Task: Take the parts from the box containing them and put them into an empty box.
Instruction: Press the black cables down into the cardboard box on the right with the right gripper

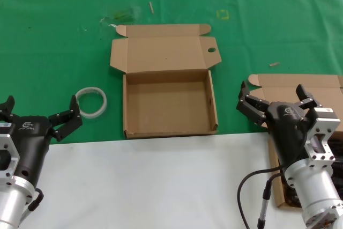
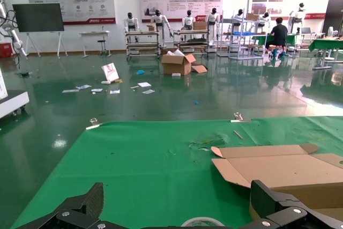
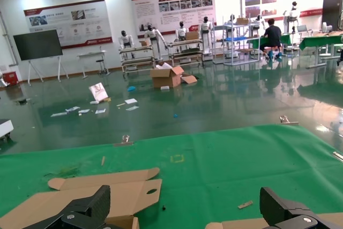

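My right claw (image 1: 276,97) hung with its black fingers spread wide, pinching nothing. Directly beneath and just behind it lay the box containing the parts (image 1: 300,84), of which I could see only the raised brown lid and a strip of side wall; my own arm hid the cords, apart from a dark patch at the near corner that I could not identify. My left claw (image 1: 40,113) hovered at my other side, near the table's front edge, its fingers also spread and holding nothing. Just beyond its fingertips a white ring (image 1: 91,102) lay flat on the green cloth (image 1: 53,41). Between my two claws, slightly farther out, the empty box (image 1: 169,107) sat open, its lid folded back away from me, with a round hole (image 1: 211,50) in the lid's side tab toward my right claw.
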Motion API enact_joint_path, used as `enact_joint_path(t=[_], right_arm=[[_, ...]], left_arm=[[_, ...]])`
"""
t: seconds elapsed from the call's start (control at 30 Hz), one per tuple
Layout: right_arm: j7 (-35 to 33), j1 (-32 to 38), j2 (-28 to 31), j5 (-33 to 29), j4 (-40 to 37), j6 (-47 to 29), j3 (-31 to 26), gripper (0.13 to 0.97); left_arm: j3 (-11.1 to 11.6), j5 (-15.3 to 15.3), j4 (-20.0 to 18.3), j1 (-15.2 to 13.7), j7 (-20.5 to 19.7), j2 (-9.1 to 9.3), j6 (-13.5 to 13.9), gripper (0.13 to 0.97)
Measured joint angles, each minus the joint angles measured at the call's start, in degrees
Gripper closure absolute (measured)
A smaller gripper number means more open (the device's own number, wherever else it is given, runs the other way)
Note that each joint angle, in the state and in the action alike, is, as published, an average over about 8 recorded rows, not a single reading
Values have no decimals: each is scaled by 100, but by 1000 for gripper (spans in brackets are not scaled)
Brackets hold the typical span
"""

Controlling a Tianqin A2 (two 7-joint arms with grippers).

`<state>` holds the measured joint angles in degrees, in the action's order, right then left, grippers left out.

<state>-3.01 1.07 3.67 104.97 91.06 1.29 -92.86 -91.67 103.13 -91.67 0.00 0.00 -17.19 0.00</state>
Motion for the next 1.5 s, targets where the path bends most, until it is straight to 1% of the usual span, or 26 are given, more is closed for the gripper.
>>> enact_joint_path(t=[1.13, 1.3, 1.4, 1.5], right_arm=[[-12, -2, 0, 27, 4, 29, -28, 129], [-298, -35, 8, 486, 91, 525, -446, 129], [-684, -92, 7, 974, 218, 1033, -797, 129], [-1187, -183, 1, 1459, 400, 1537, -1031, 129]], left_arm=[[0, 0, 0, 0, 0, 0, 0, 132], [0, 0, 0, 0, 0, 0, 0, 132], [0, 0, 0, 0, 0, 0, 0, 132], [0, 0, 0, 0, 0, 0, 0, 132]])
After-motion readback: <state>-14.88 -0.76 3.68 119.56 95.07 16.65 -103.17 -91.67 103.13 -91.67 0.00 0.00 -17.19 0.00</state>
